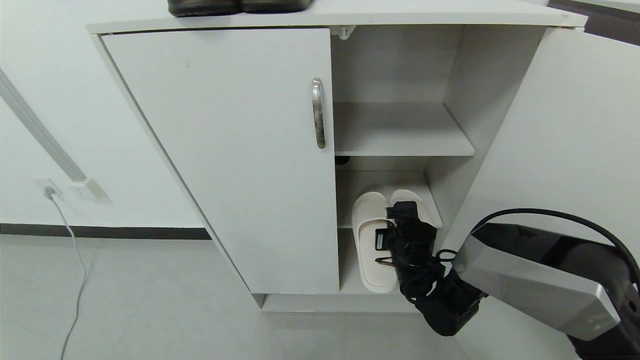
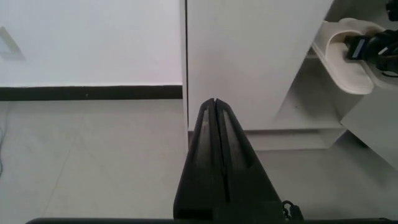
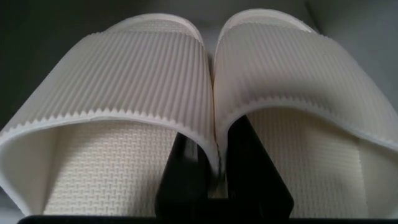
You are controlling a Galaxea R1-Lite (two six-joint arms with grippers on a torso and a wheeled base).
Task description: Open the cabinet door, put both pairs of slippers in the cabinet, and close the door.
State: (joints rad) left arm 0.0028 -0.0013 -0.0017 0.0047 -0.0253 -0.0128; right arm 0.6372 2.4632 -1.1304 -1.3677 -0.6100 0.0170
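two white slippers [image 1: 367, 245] pinched in the right gripper [image 1: 400, 212] at the open cabinet [image 1: 480, 90] edge; left gripper [image 2: 214, 109] pressed together

Head view was bright and flat, soft even light washing the cabinet [image 1: 220, 150] and wall [image 1: 50, 75] nearly white. No hard shadows, just grey shade inside around the shelves [image 1: 400, 130] and a small glint on the handle [image 1: 318, 113]. Cabinet edges leaned and bowed toward the frame sides. Right wrist view was dimmer, dark behind the slippers [image 3: 143, 93].
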